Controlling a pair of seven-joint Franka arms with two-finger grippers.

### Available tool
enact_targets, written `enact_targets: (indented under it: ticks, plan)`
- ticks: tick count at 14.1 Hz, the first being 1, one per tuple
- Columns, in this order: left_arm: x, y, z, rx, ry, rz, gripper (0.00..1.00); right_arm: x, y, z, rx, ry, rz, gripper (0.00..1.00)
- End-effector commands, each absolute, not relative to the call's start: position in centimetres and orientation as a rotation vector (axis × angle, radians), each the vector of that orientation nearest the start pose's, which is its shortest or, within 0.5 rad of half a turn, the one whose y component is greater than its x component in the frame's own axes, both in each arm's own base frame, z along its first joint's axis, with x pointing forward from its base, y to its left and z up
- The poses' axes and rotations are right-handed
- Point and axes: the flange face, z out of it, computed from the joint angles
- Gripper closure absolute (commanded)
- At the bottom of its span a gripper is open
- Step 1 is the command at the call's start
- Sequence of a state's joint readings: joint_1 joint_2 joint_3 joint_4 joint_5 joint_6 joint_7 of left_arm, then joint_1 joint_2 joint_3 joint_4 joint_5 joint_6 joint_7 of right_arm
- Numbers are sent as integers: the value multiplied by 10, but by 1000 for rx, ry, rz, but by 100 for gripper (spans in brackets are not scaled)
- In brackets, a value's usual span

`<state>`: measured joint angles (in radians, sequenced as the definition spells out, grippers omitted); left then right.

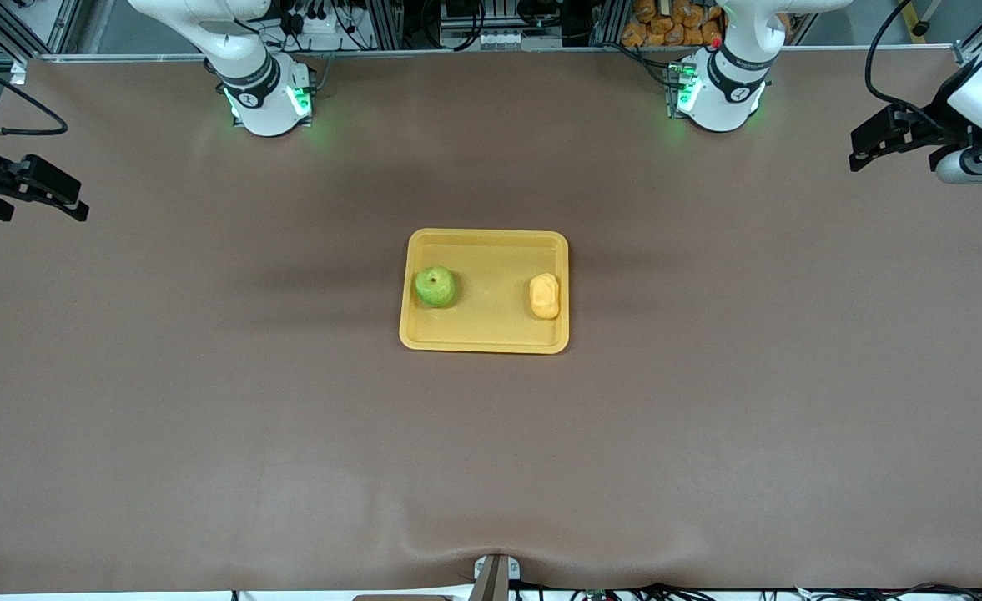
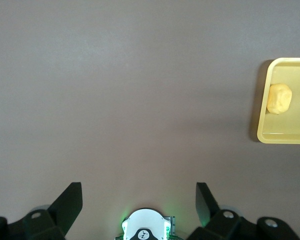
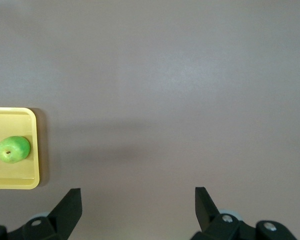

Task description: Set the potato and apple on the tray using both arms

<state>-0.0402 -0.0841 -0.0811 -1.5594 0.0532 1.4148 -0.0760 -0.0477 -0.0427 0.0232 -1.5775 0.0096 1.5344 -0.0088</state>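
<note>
Since the apple [image 1: 435,286] and the potato [image 1: 545,295] already lie on the tray [image 1: 485,342] — apple toward the right arm's end — both look light, firm and roll-prone, best gripped across the middle, while left gripper [image 1: 868,147] and right gripper [image 1: 55,195] hang wide-open, empty, over bare table [image 1: 707,434]

I see the yellow-orange tray [image 1: 484,342] mid-table; round green apple [image 1: 435,286] sits in it toward the right arm's end, lumpy pale potato [image 1: 544,296] toward the left arm's end.
</note>
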Motion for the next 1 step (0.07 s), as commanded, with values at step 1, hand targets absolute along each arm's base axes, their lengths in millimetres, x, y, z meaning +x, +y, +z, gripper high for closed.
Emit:
enact_targets:
  ticks: [1]
  plan:
    - [503,-61,665,-3094,26,93,0,531,-11,647,-3114,18,-22,0]
